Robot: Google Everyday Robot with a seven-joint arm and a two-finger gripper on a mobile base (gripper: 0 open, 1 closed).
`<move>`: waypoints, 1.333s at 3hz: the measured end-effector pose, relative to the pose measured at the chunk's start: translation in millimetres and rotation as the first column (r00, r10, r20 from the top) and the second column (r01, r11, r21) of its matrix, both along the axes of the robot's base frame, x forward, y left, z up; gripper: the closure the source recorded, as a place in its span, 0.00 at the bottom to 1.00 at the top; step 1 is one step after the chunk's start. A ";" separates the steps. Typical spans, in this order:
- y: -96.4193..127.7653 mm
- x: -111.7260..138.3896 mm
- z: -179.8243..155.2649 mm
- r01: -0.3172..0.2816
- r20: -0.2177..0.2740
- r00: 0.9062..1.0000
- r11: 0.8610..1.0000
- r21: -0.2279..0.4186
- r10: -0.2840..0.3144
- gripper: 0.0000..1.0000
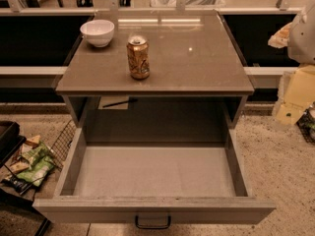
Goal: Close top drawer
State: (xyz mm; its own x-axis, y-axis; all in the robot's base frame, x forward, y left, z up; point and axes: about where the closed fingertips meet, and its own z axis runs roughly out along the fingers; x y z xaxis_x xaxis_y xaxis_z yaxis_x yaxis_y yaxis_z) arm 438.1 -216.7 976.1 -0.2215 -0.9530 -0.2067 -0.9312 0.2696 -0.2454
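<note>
Standing pulled fully out toward the camera, the top drawer (152, 173) shows a bare grey floor, with its front panel and small black loop handle (153, 222) nearest the viewer, so closing it likely calls for a straight push on that front, back under the bench (206, 68). Above and behind the drawer, a can (138, 58) and a white bowl (97, 32) sit on the bench top, out of the drawer's path. The claw does not show near the drawer, so I cannot tell its state; a pale rounded shape (302, 33) above and right of the drawer may be part of the arm.
</note>
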 end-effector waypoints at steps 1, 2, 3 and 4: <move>0.0 0.0 0.0 0.000 0.000 1.000 1.000 0.000 0.000 0.00; -6.8 -11.6 -11.5 0.016 -0.009 1.000 1.000 0.019 -0.016 0.00; -25.5 -55.9 -40.1 0.065 0.011 0.998 0.997 0.043 -0.065 0.00; -42.1 -102.5 -71.6 0.128 0.055 0.990 0.990 0.062 -0.132 0.00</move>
State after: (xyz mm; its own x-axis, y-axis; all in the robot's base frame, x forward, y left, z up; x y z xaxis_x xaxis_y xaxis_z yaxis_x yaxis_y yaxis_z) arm 335.6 -258.8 904.5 -0.3286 -0.9030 -0.2768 -0.8717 0.4028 -0.2790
